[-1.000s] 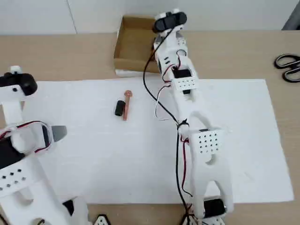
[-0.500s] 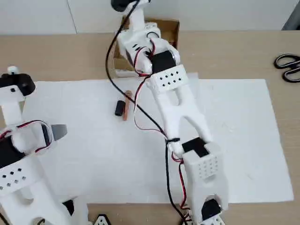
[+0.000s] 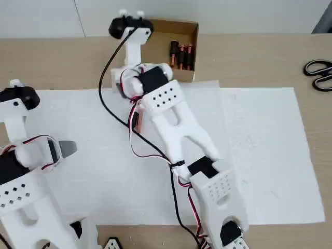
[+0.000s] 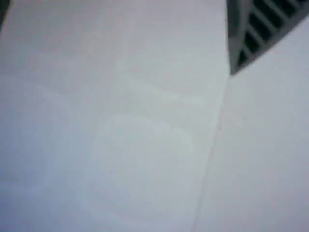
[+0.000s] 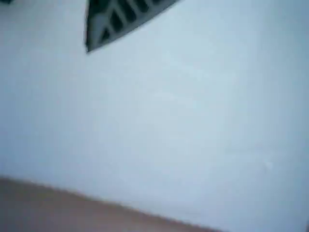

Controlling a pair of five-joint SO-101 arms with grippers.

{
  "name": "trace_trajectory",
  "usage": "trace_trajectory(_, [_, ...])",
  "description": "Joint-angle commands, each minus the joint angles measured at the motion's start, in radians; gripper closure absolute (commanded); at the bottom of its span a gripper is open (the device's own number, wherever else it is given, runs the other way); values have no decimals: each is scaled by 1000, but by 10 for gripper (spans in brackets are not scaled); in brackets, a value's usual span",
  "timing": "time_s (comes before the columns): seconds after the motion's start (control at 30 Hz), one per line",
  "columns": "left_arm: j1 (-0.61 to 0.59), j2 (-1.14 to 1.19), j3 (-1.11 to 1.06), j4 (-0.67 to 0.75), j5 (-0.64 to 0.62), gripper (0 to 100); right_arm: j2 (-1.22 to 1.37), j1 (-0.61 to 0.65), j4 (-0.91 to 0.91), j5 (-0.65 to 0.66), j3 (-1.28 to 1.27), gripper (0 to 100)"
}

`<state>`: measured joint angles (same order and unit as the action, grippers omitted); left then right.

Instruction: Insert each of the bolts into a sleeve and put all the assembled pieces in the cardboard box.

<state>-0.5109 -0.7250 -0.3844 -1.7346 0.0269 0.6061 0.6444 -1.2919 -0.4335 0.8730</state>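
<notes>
Swung left, 1 arm [image 3: 174, 116] largely covers the sleeve [image 3: 135, 120]; both jaws' state unreadable.

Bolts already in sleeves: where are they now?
In the high view, the bolts lie side by side in the right part of the box, at the far edge of the table, just beyond the white sheet.

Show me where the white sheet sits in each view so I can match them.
High view: sheet covers the table's middle, near the box.
Left wrist view: sheet lies close beneath the camera.
Right wrist view: sheet beneath the camera, bordering a strip of table.
Shared landmark: the sheet's edge against the table, in the high and right wrist views.
</notes>
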Motion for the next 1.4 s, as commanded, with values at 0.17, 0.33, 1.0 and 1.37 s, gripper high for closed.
trace_trajectory(0.17, [-3,-17,-1,-11,-3,698,70,61,-41,-17,44,819])
trace_trajectory(0.33, [-3,-17,-1,-11,-3,698,116,61,-53,-17,44,819])
trace_trajectory(1.0, [-3,-17,-1,-11,-3,698,177,96,-140,-109,44,819])
trace_trajectory(1.37, [-3,-17,-1,-11,-3,698,239,91,-114,-109,49,819])
